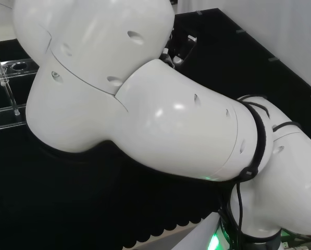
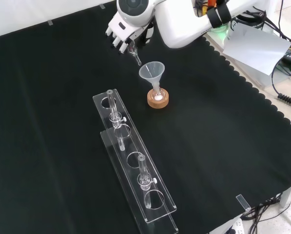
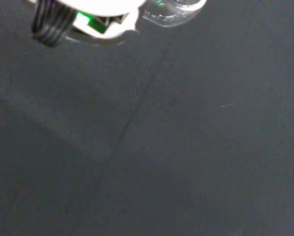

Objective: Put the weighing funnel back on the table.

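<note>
Black cloth point(image 2: 48, 126) open at front-view left; hand point(image 2: 123, 27) near top edge, fingers point(image 2: 117, 43) grasping weighing funnel point(image 2: 135, 56).

White arm point(image 2: 184, 22) comes in from the front view's top right, hand point(image 2: 122, 27) hanging with fingers point(image 2: 117, 42) curled round the weighing funnel point(image 2: 135, 55).

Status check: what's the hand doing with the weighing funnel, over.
Hand curled round weighing funnel, above the cloth. Not set down yet. Funnel on cork ring close beside it, front view.
</note>
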